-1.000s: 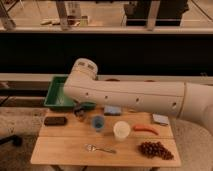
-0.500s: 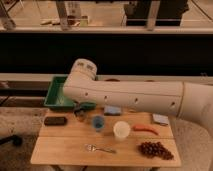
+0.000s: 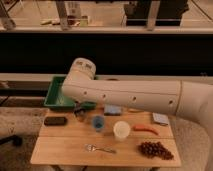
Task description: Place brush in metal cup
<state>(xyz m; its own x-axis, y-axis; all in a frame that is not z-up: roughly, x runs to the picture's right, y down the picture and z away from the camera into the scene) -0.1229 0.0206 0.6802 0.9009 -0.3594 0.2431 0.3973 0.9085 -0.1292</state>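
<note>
The tool [image 3: 80,111] shows only as a small dark shape poking out beneath the big white arm [image 3: 135,95], high over the back left of the worktop [image 3: 60,150], just in front of the green tray [image 3: 56,97]; whether it is parted, closed or gripping something cannot be told. Neither the brush nor the metal cup can be picked out with any certainty; the dark patch under the arm, just left of the blue cup [image 3: 98,122], may include one or both of them, but the arm hides most of that spot. Right of the blue cup stands the white cup [image 3: 121,130], and further right lies an orange carrot-like item [image 3: 145,129]. A silver fork [image 3: 99,148] lies near the front edge, a cluster of dark grapes [image 3: 155,149] at the front right, and a flat black block [image 3: 55,120] at the left. A bluish flat item [image 3: 113,109] is partly covered by the arm, as is the tray's right end.
</note>
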